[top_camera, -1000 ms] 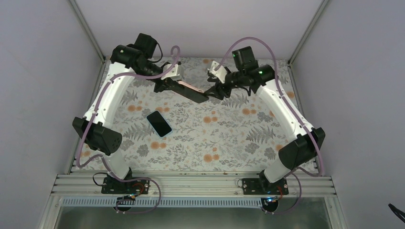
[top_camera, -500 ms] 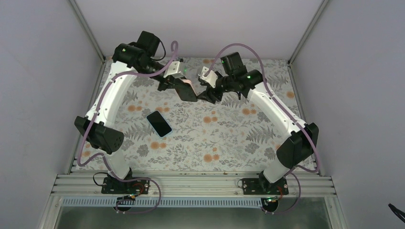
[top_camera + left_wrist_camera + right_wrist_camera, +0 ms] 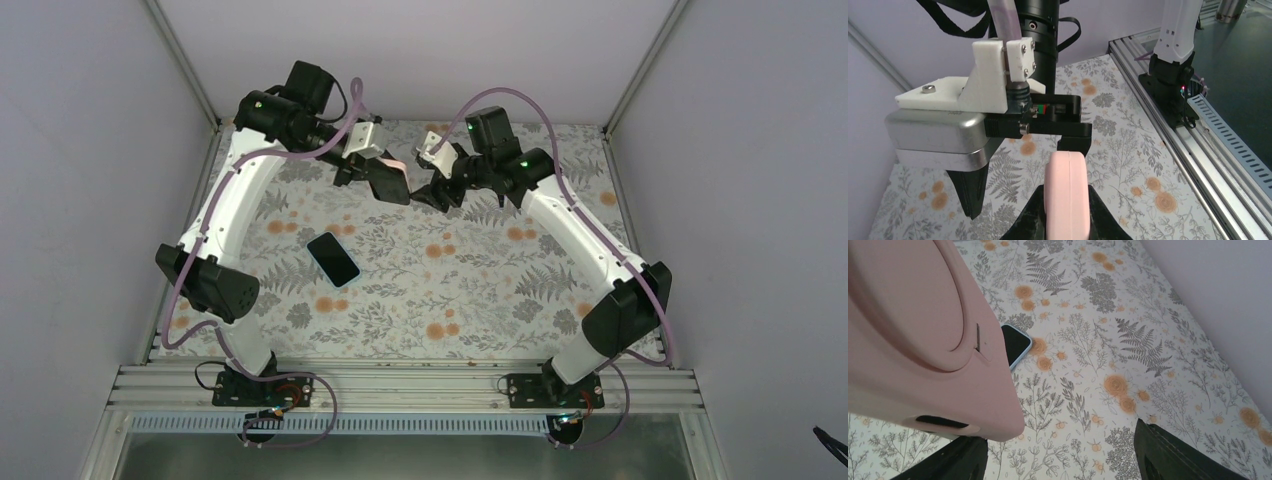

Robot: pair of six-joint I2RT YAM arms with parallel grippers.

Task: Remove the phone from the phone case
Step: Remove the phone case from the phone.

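Observation:
The phone [image 3: 333, 259], black-screened with a pale blue rim, lies flat and bare on the floral table; it also shows in the right wrist view [image 3: 1015, 344]. My left gripper [image 3: 380, 178] is shut on the pink phone case [image 3: 391, 166] and holds it in the air at the back middle. In the left wrist view the case [image 3: 1066, 190] stands on edge between the fingers [image 3: 1030, 220]. My right gripper [image 3: 432, 193] is open at the case's free end. In the right wrist view the case [image 3: 923, 340] fills the left, its corner over the left finger [image 3: 960, 460].
The table carries a grey fern and orange flower cloth [image 3: 450, 290]. Grey walls close in the back and sides. An aluminium rail [image 3: 400, 385] with both arm bases runs along the near edge.
My left gripper has lifted the case a little, tilting it more on edge. My right gripper has edged leftward. The phone on the table has not moved.

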